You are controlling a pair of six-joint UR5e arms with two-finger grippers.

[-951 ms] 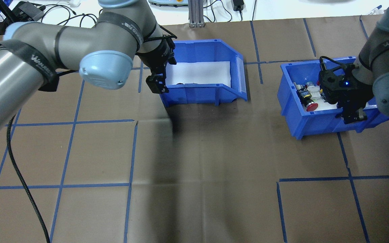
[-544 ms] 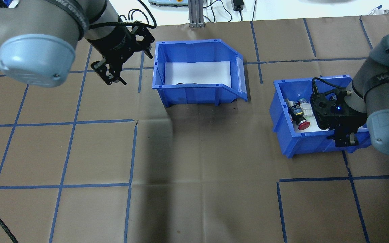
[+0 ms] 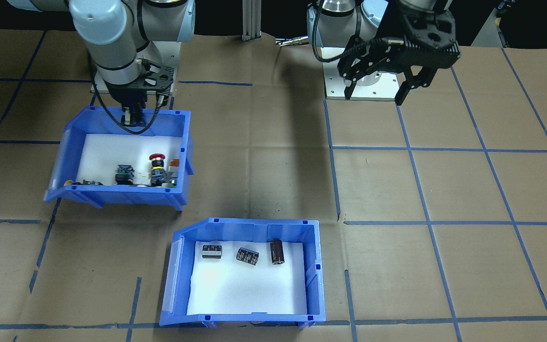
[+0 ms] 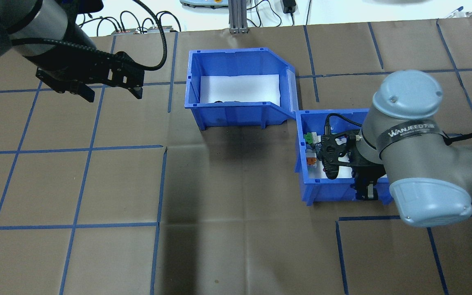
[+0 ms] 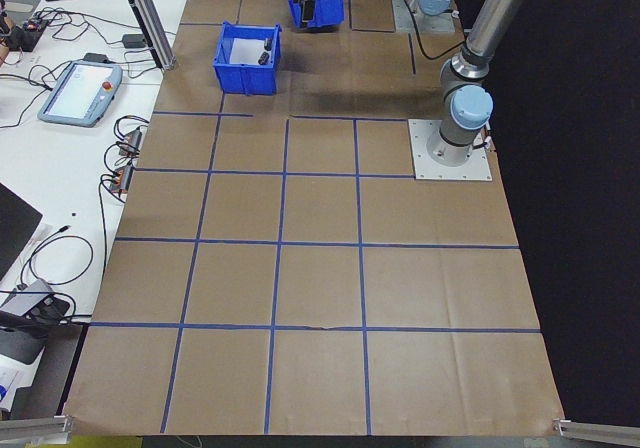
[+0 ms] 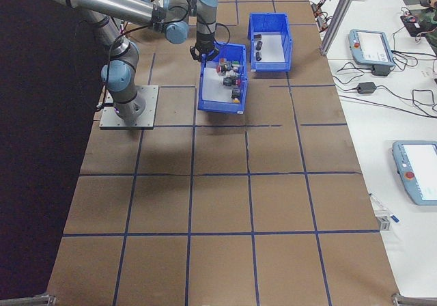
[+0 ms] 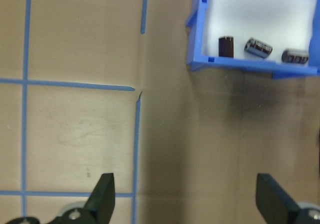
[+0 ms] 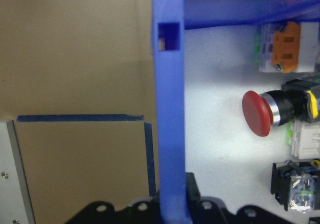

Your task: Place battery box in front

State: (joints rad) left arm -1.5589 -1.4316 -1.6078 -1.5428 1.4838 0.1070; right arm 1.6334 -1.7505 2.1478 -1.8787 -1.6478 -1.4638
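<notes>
left gripper (image 4: 109,88): empty, fingers spread wide, hanging over bare desk (image 4: 96,184) well to the left of the battery box. Wrist cam shows both fingertips (image 7: 102,196) far apart with only paper between them.
battery box (image 4: 236,88): blue open-fronted bin, sitting flat on the desk at the far side, centre-left in the overhead view. White foam floor, three dark cylinders (image 3: 238,252) lying loose along its robot-side wall. Nothing touching it. Open front points right, toward the other bin.
position read: in the front-facing view it sits at the operator edge, ahead of the button bin, so I'd judge it is already "in front". Left arm clear of it fits that.
button bin (image 4: 334,180): identical blue bin with a red mushroom push-button (image 8: 257,113), switches and other small parts inside. Sits right of and nearer the robot than the battery box; its far-left corner is touching, or just beside, the battery box's front lip. Can't tell which.
right gripper (image 4: 365,190): fingers pressed on the button bin's robot-side wall, one either side; wrist cam shows the blue wall running straight down between them. Wall grip makes sense: it lets the arm drag the whole bin without touching the contents.
step in hand (guess): right arm positioning the button bin behind the battery box.
risk: the corner contact could nudge the battery box and roll the loose cylinders.
</notes>
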